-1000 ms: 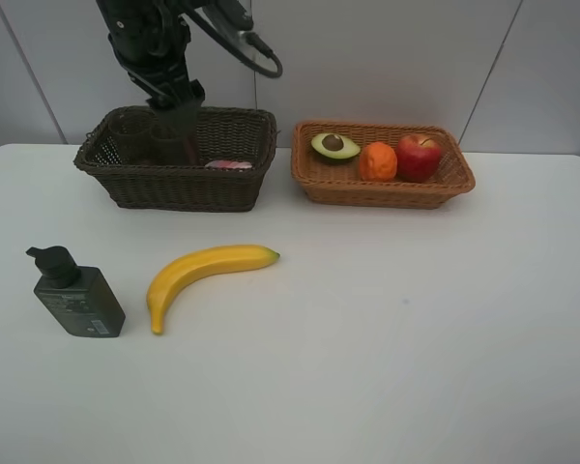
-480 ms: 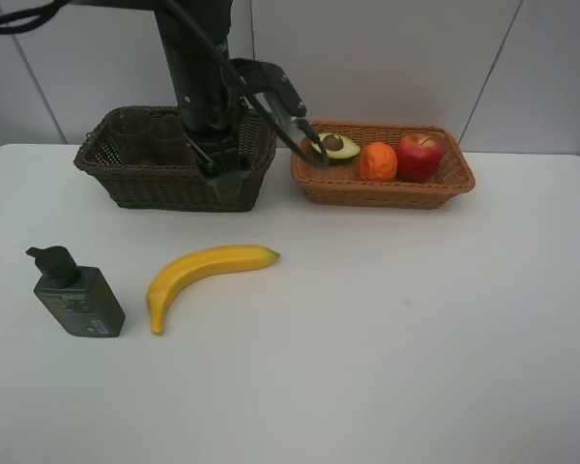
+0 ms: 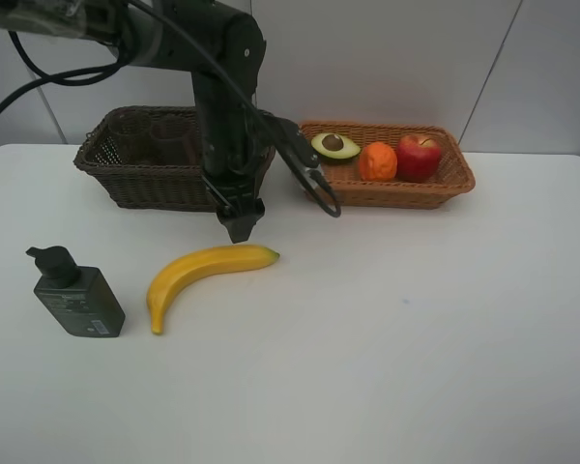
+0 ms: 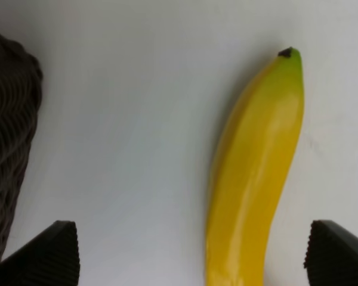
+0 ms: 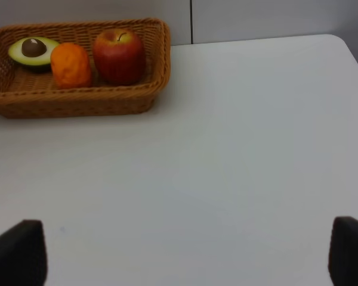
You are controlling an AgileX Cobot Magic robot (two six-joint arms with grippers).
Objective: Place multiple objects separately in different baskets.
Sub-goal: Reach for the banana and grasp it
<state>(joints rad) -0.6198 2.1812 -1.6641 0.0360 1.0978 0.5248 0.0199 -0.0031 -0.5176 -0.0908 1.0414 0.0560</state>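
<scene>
Hovering above the pointed tip end of the yellow banana: left gripper, fingers spread wide, nothing held.

- Banana: flat on the table, in front of the dark brown basket, in neither basket. In the left wrist view it lies between the fingers, nearer one of them.
- Risk, slip: the skin looks smooth and curved. A pinch near the tip instead of the middle could let the long end droop or swing.
- Risk, nudge: being off-centre, one finger may touch first and roll it aside.
- Risk, placing: the light basket already holds halved avocado, orange and red apple. The banana may catch its near wall or perch on the fruit.
- Nearby: dark green pump bottle, upright near the stem end, apart. A swinging banana could tip it.
- Dark basket contents: clear cups visible.
- Right gripper: spread, empty, over bare table.
</scene>
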